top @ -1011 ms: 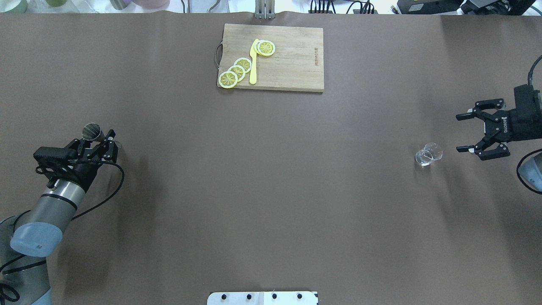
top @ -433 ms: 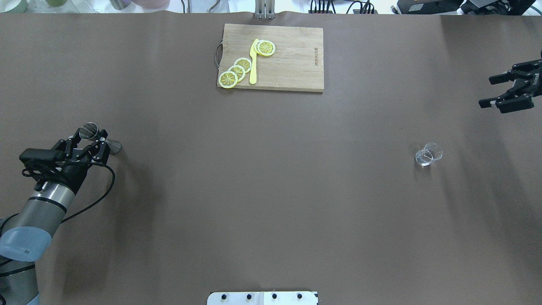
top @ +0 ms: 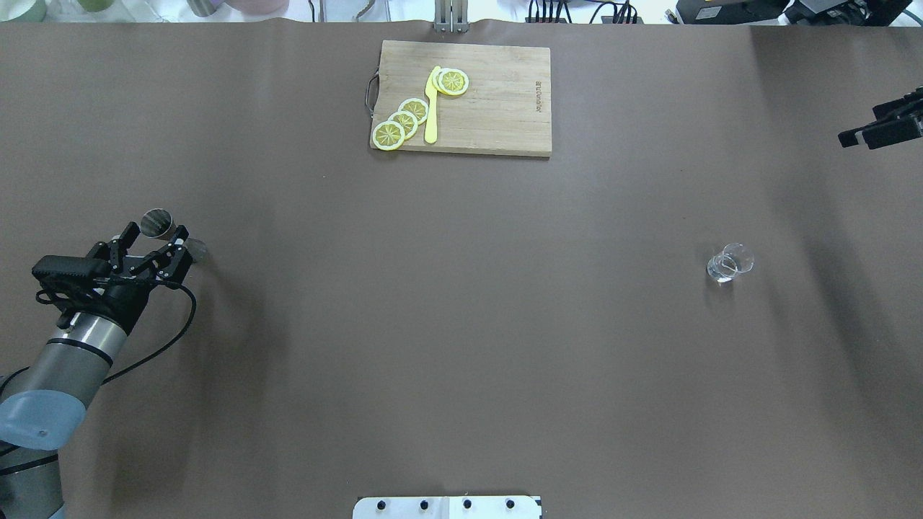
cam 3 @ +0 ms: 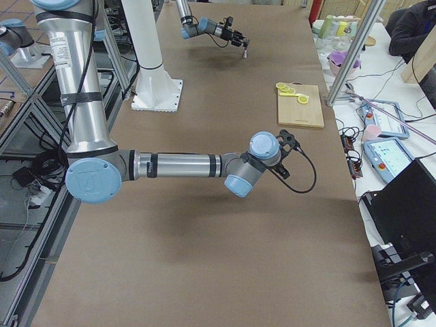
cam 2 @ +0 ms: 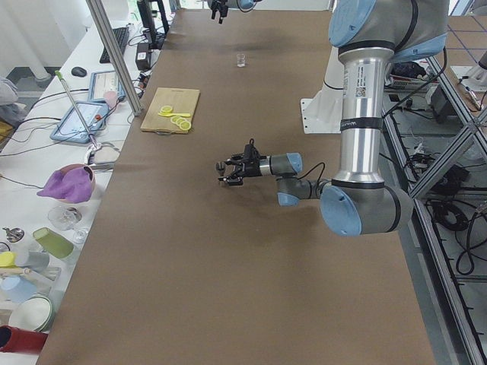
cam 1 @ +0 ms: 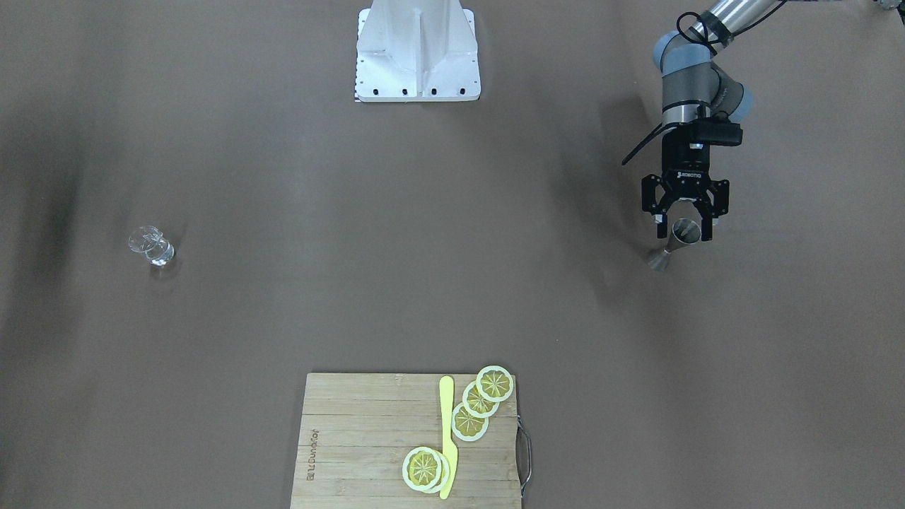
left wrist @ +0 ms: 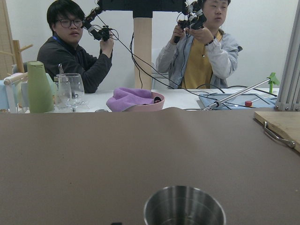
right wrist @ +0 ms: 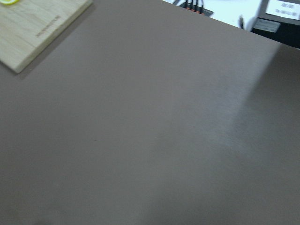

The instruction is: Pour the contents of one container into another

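Left gripper (cam 1: 684, 232), jaws spread, astride one steel jigger (cam 1: 668, 253); one glass (cam 1: 152, 247) well apart

ROBOTIQ on the left pincer (cam 1: 684, 230); illegible brand stamp on the cutting board (cam 1: 368, 438)

Right pincer (top: 865, 126) withdrew from the glass (top: 730, 262); left pincer (top: 157, 239) backed off slightly.
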You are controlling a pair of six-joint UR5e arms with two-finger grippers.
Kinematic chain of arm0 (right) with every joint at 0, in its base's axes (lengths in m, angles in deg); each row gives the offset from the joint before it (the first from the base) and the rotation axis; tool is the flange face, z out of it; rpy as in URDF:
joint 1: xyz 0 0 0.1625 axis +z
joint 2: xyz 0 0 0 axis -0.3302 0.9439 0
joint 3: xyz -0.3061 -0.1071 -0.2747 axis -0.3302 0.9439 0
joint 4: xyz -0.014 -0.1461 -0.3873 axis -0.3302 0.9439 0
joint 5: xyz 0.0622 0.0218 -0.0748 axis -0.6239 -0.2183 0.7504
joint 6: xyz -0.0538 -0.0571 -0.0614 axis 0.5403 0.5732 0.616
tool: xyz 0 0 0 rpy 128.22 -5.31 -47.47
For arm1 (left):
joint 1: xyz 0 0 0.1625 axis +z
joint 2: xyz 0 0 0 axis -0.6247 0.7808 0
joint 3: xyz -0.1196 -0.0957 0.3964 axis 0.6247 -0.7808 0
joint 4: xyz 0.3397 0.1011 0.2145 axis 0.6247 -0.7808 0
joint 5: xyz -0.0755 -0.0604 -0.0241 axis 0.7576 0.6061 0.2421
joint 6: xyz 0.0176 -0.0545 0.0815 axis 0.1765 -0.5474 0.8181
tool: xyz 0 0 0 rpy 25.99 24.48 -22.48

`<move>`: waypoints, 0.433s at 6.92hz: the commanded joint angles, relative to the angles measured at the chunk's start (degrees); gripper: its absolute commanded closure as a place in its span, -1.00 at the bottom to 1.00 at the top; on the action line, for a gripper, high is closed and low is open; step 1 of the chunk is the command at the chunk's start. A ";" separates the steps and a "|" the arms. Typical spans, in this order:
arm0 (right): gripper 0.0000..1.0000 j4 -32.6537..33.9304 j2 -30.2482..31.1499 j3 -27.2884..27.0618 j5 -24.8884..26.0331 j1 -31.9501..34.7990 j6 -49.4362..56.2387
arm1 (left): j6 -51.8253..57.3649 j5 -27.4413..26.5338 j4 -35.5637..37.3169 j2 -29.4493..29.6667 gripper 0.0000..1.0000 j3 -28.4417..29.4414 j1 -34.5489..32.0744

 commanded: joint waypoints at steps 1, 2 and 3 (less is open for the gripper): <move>-1.00 14.37 0.00 -1.88 4.43 3.69 -6.94 | 0.00 0.16 0.00 0.02 -0.88 -0.54 0.97; -1.00 17.46 0.61 -2.05 3.66 5.88 -8.64 | 0.09 0.16 0.09 0.02 -0.88 -1.59 2.19; -1.00 26.54 1.66 -3.79 3.91 6.95 -8.22 | 0.09 0.42 0.09 -0.24 -0.88 -2.82 3.16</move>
